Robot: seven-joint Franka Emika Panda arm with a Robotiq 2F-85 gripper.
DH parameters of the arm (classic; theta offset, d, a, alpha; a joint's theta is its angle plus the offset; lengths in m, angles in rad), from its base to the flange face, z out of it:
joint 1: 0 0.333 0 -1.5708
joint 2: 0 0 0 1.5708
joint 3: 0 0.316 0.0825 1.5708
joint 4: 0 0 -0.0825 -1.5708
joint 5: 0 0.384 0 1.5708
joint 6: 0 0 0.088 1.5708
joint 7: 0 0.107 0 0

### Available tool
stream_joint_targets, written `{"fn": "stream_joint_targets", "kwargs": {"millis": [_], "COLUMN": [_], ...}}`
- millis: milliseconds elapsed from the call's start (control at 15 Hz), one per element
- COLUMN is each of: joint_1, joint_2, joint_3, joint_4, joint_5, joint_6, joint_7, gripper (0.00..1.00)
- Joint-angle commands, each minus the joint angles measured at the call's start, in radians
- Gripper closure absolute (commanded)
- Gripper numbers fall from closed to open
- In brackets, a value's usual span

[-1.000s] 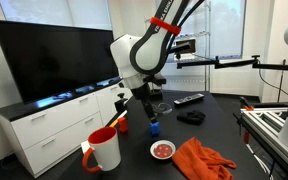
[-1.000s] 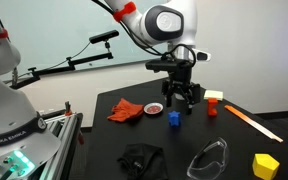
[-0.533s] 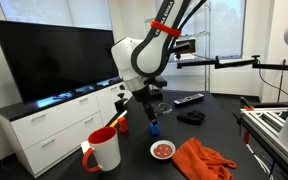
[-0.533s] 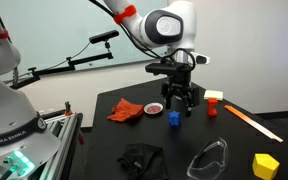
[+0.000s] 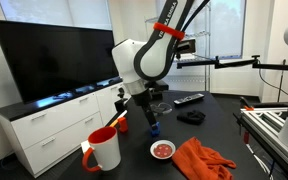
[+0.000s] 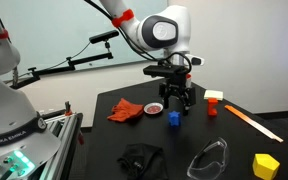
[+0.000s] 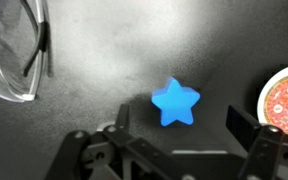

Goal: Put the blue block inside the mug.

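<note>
On dark worktop (image 6: 199,128), hovering pincer (image 6: 177,103) wide open and empty just above blue block (image 6: 173,118), lining up for a straight-down grab. Needing then a carry to upright mug (image 5: 106,152), standing well apart.

Daylight enters through far windows (image 5: 64,10); in the wrist view glare hazes the black table (image 7: 94,70), the gripper (image 7: 177,122) blurred.

The blue block (image 7: 175,102), star-shaped from above, lies on the dark worktop (image 7: 104,55). The end effector (image 7: 179,132) comes in from the bottom edge with its jaws spread wide, touching nothing. Clear safety glasses (image 7: 14,50) lie at upper left. A white dish (image 7: 287,97) with red contents sits at the right edge.
</note>
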Motion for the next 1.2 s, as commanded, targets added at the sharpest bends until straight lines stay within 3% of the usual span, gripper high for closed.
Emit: {"fn": "stream_joint_targets", "kwargs": {"millis": [0,267,1133], "joint_1": [-0.011,-0.028,-0.027], "joint_2": [-0.039,-0.026,-0.034], "joint_3": [-0.003,-0.014,-0.050], "joint_4": [-0.049,-0.036,-0.043], "joint_5": [-0.035,-0.030,-0.064], "joint_6": [0.087,0.114,0.031], "joint_7": [-0.042,-0.071,-0.054], "gripper": [0.00,0.00,0.00]}}
